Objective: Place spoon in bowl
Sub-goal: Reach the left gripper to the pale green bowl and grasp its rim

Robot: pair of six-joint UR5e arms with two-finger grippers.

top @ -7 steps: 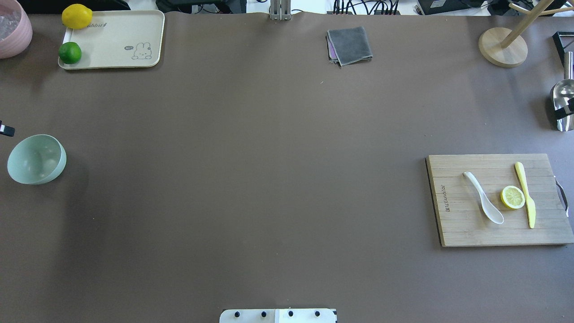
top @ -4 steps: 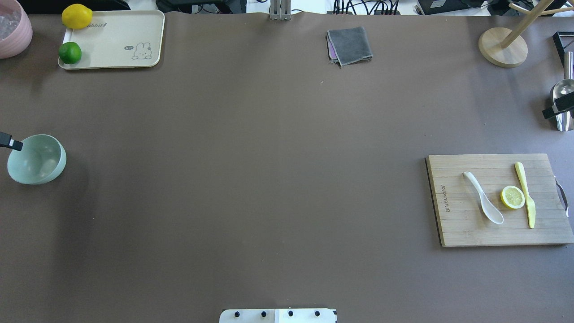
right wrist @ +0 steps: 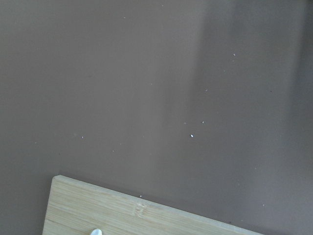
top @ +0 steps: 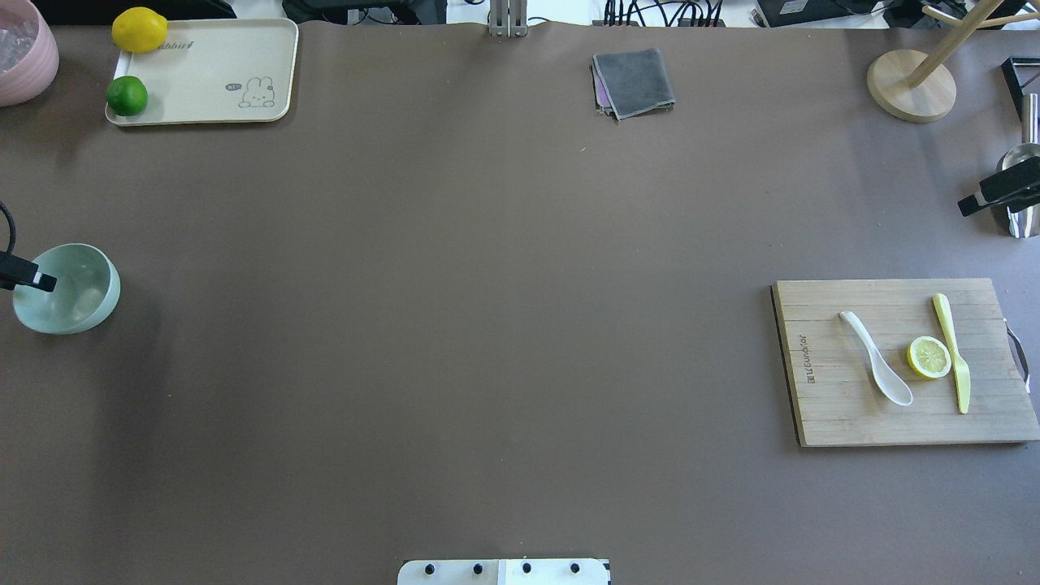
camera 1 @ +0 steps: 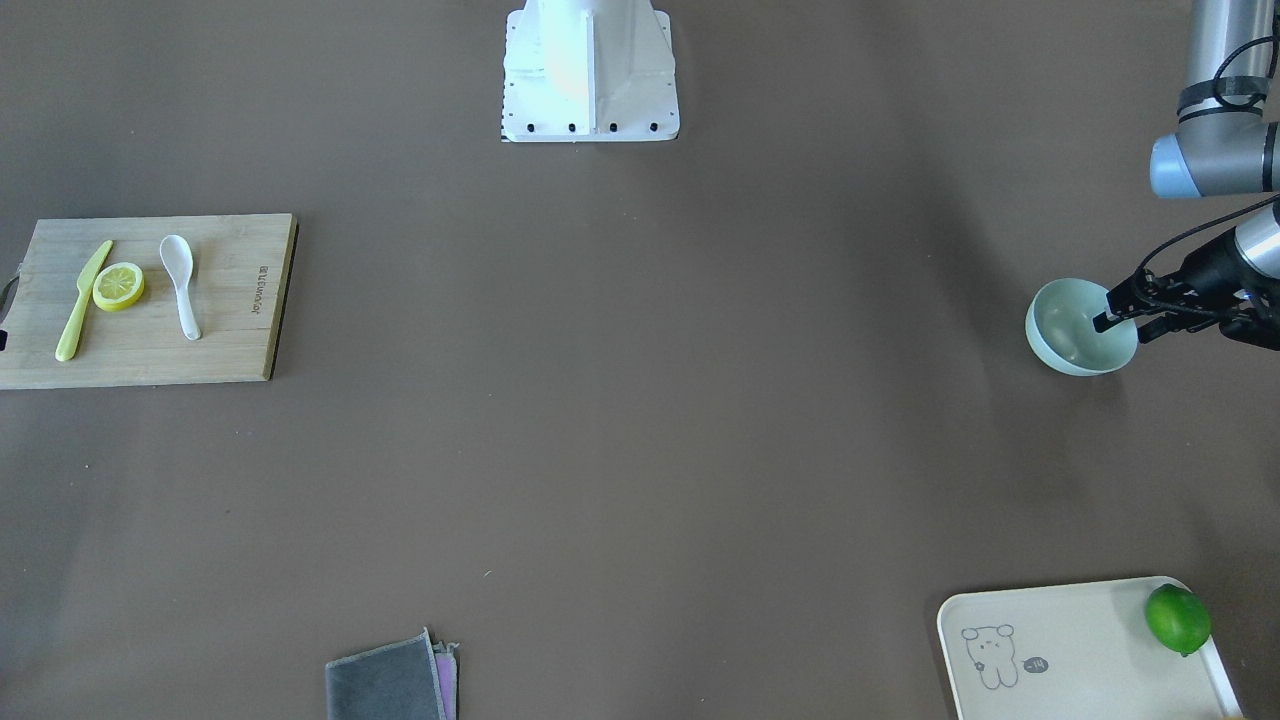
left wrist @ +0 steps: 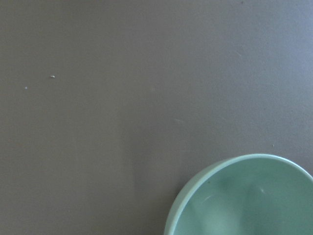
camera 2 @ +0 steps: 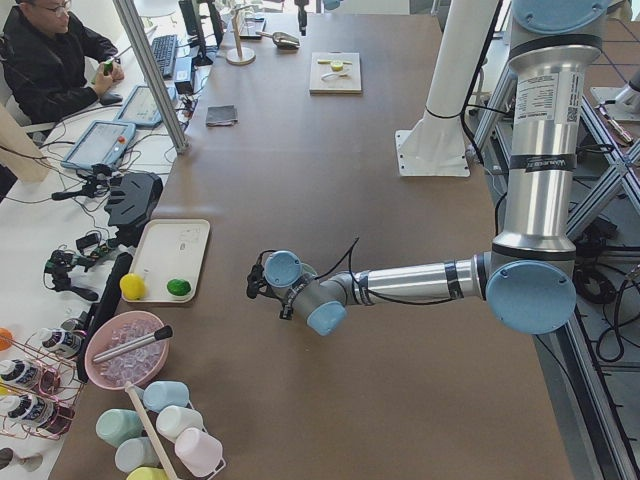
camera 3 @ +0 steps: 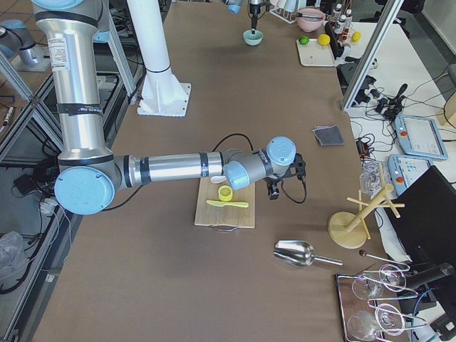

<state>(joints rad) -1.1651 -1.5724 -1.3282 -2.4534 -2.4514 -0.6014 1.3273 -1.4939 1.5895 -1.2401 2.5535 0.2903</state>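
The white spoon point(top: 877, 358) lies on the wooden cutting board point(top: 821, 406) at the right, scoop toward me; it also shows in the front view point(camera 1: 182, 285). The mint-green bowl point(top: 69, 290) stands empty at the far left of the table, seen too in the front view point(camera 1: 1072, 335) and the left wrist view point(left wrist: 244, 198). My left gripper point(camera 1: 1120, 328) hovers over the bowl's outer rim, jaws apart and empty. My right gripper point(top: 975, 203) pokes in at the right edge, beyond the board; whether it is open or shut I cannot tell.
A lemon slice point(top: 929, 357) and a yellow knife point(top: 955, 357) share the board. A cream tray point(top: 211, 73) with a lemon point(top: 139, 29) and a lime point(top: 127, 95) sits far left. A grey cloth point(top: 634, 81), a wooden stand point(top: 910, 85) and a metal scoop point(top: 1020, 162) line the far side.
My left gripper has come in from the left edge and moved over the bowl's rim. My right gripper has slid further into view at the right edge. Spoon and bowl have not moved.
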